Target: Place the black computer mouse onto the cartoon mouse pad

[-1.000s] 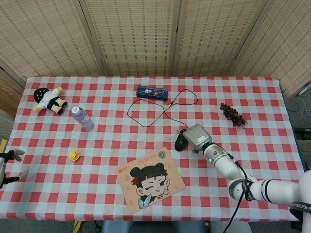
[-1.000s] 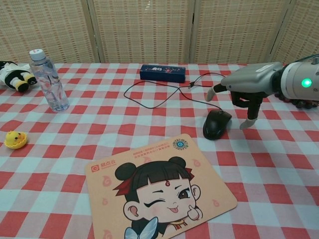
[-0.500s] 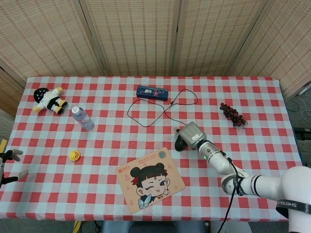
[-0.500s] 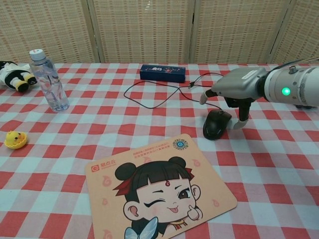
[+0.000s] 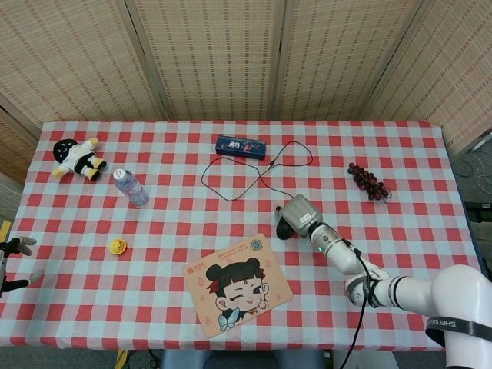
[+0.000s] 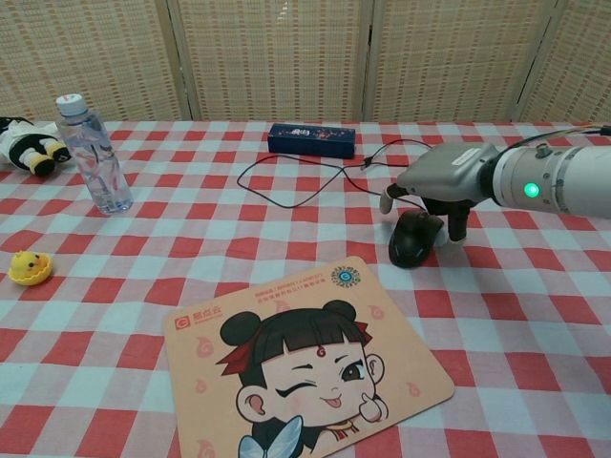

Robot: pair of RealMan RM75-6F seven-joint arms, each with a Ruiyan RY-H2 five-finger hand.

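We position our right hand (image 6: 434, 186) over the black mouse (image 6: 414, 239), fingers apart, straddling it; the cartoon mouse pad (image 6: 305, 358) lies near.

water bottle (image 6: 93, 153), plush doll (image 5: 77, 157); yellow duck (image 6: 29, 268), grapes (image 5: 367, 180)

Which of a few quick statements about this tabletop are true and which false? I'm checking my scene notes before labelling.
1. The black computer mouse lies on the cartoon mouse pad. False: it lies on the checked cloth beyond the pad's far right corner.
2. The right hand is over the mouse, fingers pointing down beside it. True.
3. The water bottle lies on its side. False: it stands upright.
4. A black cable runs across the cloth near the dark blue box. True.
5. The left hand holds the yellow toy. False: they are apart.
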